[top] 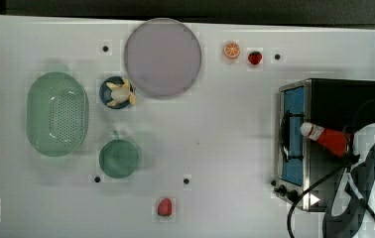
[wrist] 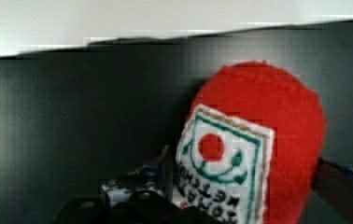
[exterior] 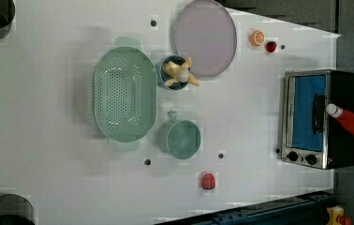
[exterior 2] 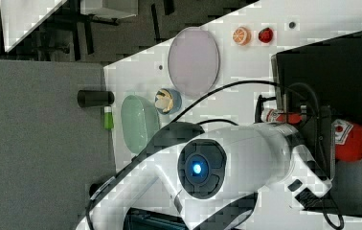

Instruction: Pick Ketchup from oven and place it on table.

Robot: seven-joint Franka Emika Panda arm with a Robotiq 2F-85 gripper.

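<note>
With the Ketchup (top: pixel 327 138) lying on top of the oven (top: pixel 342 101), cap over the door side, and my end effector (wrist: pixel 240 186) straddling its base w/ fingers apart, not yet clamped, I'd worry a shallow pinch squirts it off onto the counter (top: pixel 215 129).

This is a robotics lab set up as a mock kitchen — a large white table (top: pixel 215 129) with small dark bolt holes stands on grey floor, with dark metal framing behind it. A white robot arm (exterior 2: pixel 246 158) trails black cables, and toy food — a strawberry (top: pixel 164 207), an orange slice (top: pixel 231 49) — lies beside a toaster oven (exterior: pixel 320 117).
</note>
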